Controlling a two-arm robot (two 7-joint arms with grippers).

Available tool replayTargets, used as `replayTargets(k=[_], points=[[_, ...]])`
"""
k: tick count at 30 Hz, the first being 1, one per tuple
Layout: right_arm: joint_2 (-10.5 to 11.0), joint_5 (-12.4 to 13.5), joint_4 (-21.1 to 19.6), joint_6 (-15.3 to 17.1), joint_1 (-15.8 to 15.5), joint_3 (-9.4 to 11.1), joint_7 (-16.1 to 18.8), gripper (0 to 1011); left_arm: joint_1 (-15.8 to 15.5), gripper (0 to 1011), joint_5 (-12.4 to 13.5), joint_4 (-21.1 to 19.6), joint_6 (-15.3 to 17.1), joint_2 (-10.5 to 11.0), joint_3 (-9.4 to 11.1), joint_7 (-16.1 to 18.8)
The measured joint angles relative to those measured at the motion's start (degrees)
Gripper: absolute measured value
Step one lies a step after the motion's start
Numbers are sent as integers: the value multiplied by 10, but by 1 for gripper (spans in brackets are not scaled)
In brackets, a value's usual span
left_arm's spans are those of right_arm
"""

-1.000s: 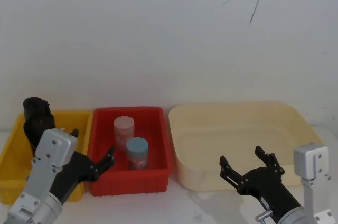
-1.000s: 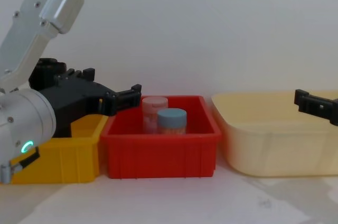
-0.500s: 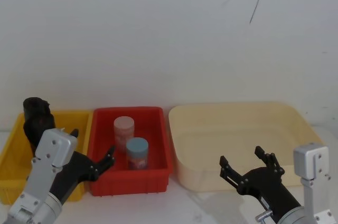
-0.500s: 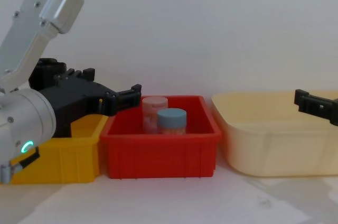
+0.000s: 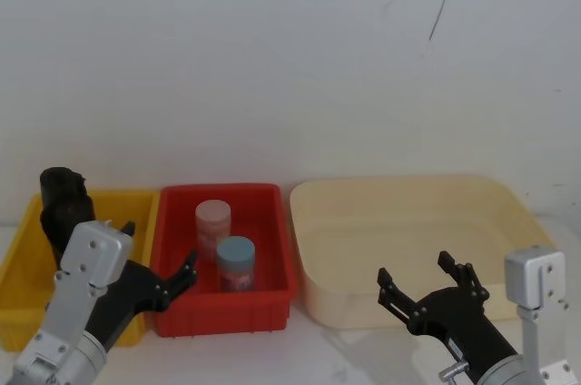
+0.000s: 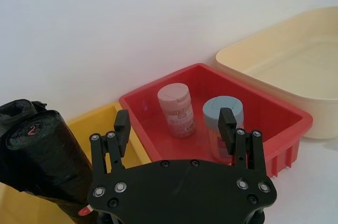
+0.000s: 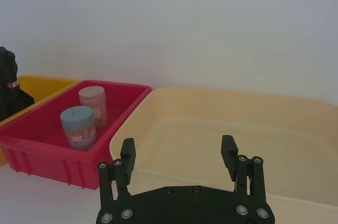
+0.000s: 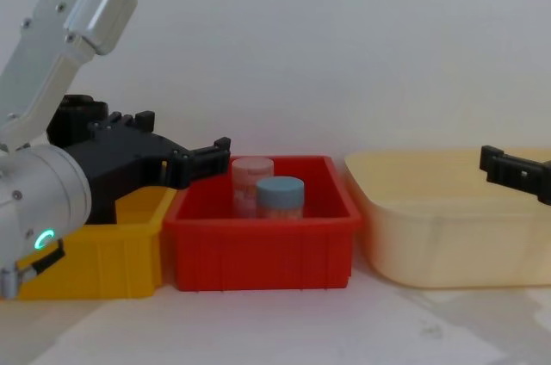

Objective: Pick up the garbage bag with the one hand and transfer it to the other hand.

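Head view puts the left gripper (image 5: 162, 249) just off the red bin's (image 5: 227, 317) near left corner, above the line where that bin meets the yellow bin (image 5: 18, 262). Its fingers are spread wide and hold nothing. In the left wrist view the two fingertips frame the red bin's inside with clear air between them. The bag (image 6: 53, 160), a tight black roll with a red mark on its end, stands in the yellow bin to the left of the red bin, toward that bin's far end and apart from the fingers. A second roll (image 6: 16, 112), looser and crumpled, sits pressed against it on the side away from the red bin. Inside the red bin stand a pink jar (image 5: 213, 220) and, nearer the front, a blue-lidded jar (image 5: 235, 260), close together. To the right of the red bin lies a cream tub (image 5: 508, 199), just beside it. The right gripper (image 5: 415, 269) hangs low before the tub's near wall, well right of the red bin, its fingers also parted wide and empty. All three containers rest on a white table (image 5: 336, 358) against a white wall (image 5: 272, 58).
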Motion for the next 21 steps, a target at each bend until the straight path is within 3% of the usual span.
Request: replayTargets(k=[21], points=[[0, 0, 0, 0, 0, 0, 0, 1000, 0, 1002, 0, 0, 0, 0, 0, 0]])
